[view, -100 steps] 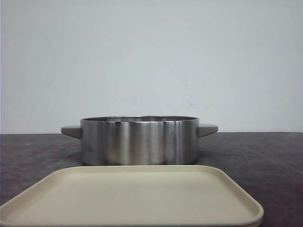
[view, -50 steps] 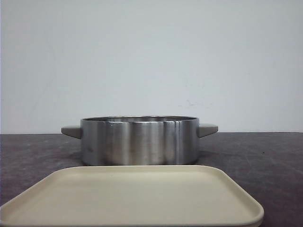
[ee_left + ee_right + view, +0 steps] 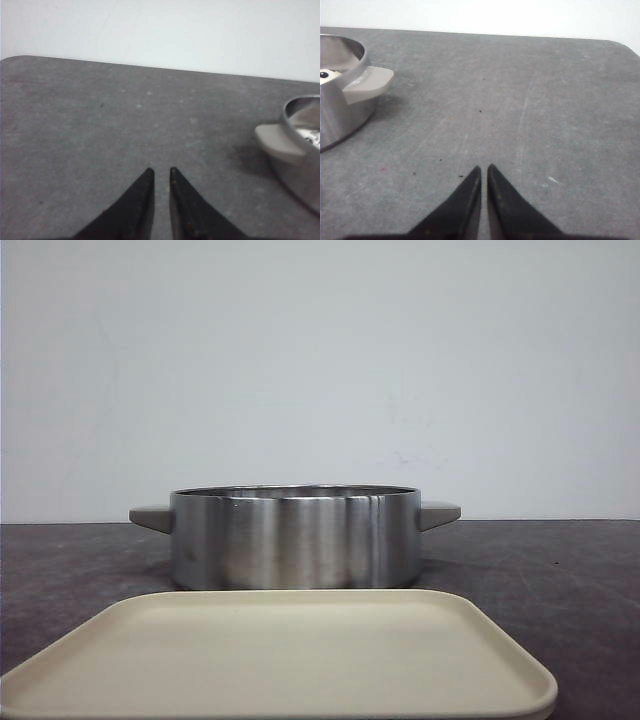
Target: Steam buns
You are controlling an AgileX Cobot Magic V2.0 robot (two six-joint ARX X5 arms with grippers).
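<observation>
both claws, left claw (image 3: 160, 172) and right claw (image 3: 484, 169), nearly together and empty; buns (image 3: 327, 74) in steel pot (image 3: 294, 538) mid-tabletop (image 3: 560, 570), near front-edge tray (image 3: 280, 660); risk: unseen buns, blind grasp dents them.

My left gripper (image 3: 160, 172) and right gripper (image 3: 484, 169) look alike: two matte black fingers each, broad at the base, tapering to sharp points.

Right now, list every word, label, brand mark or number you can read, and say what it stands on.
None: no readable text in any view.
The steel pot shows bare metal, no brand mark.
The beige tray is plain.
The dark marks inside the pot in the wrist views are not lettering.
</observation>
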